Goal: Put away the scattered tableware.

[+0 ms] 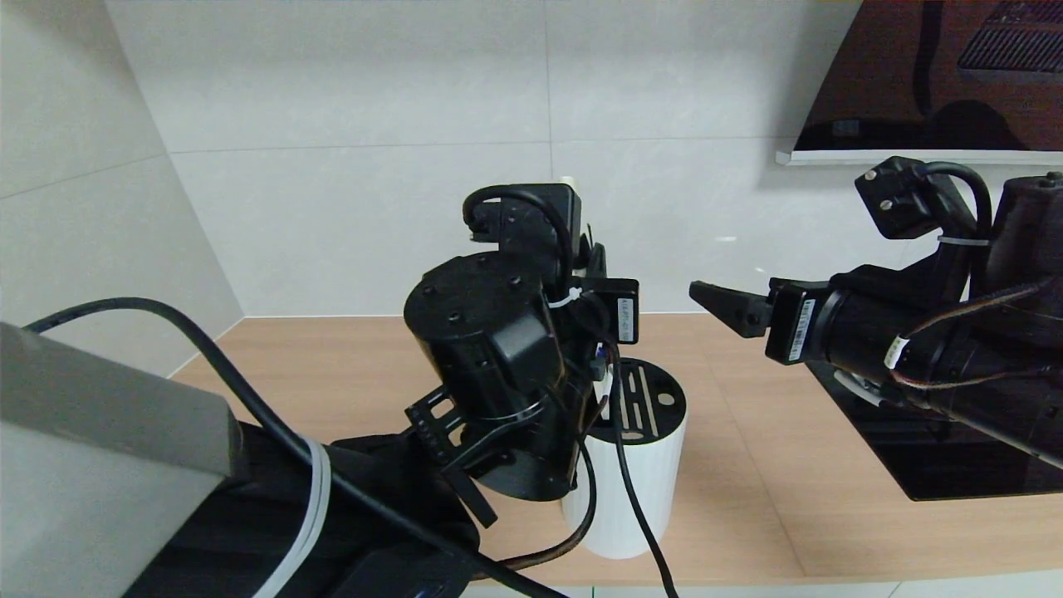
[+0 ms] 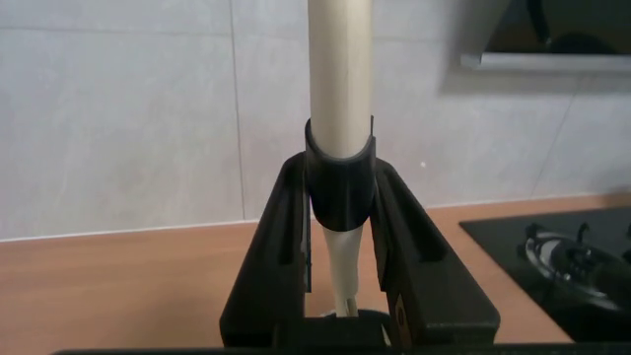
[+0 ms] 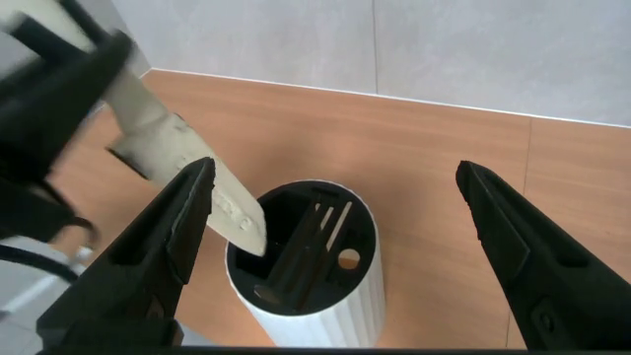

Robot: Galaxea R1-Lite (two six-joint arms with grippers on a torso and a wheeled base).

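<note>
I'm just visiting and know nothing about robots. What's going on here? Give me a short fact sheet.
left gripper: shut on the knife by its handle
knife: pale, blade tip down at the slotted top of the holder
holder: white cylinder, upright on the wooden counter
right gripper: open, empty, raised near the holder
stove: black, at the counter's right

light: bright, even | shadows: soft, on wall (image 1: 332, 208) beside hood (image 1: 913, 83) | glare: faint specks on wall

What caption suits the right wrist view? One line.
Left end effector holds cream knife tip-down at white slotted holder, framed by open right end effector.
</note>
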